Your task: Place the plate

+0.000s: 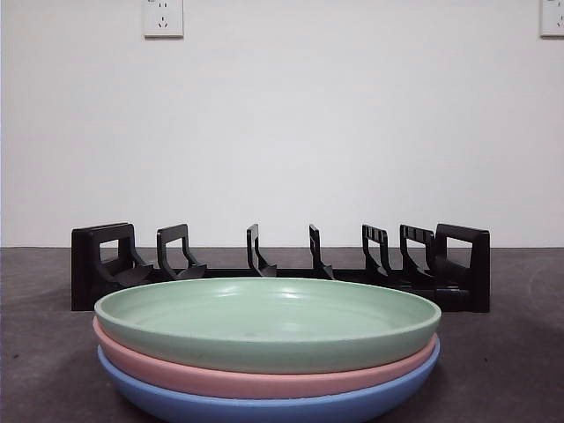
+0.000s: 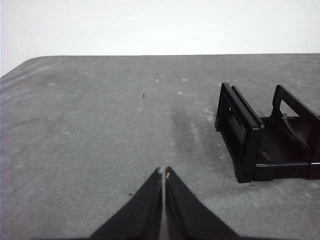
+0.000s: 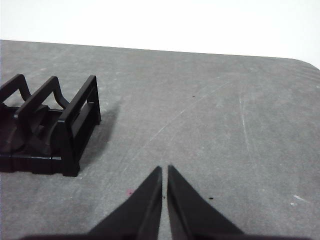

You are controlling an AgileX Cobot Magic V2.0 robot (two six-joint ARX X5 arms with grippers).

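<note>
Front view: a green plate (image 1: 264,322) tops a stack at lower centre of the frame, resting on a pink plate (image 1: 264,377) and a blue plate (image 1: 264,405). It looks stiff, smooth and probably slippery, so its thin rim seems the best hold. Behind, the black rack (image 1: 280,273) stands empty. Left gripper (image 2: 163,173) and right gripper (image 3: 164,169) hover with jaws closed, holding nothing.

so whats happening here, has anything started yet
Nothing is being handled yet. Three plates sit stacked at the front: green plate on top, pink plate under it, blue plate at the bottom. The black dish rack behind them holds nothing. The left end effector and right end effector wait shut over the table.
</note>
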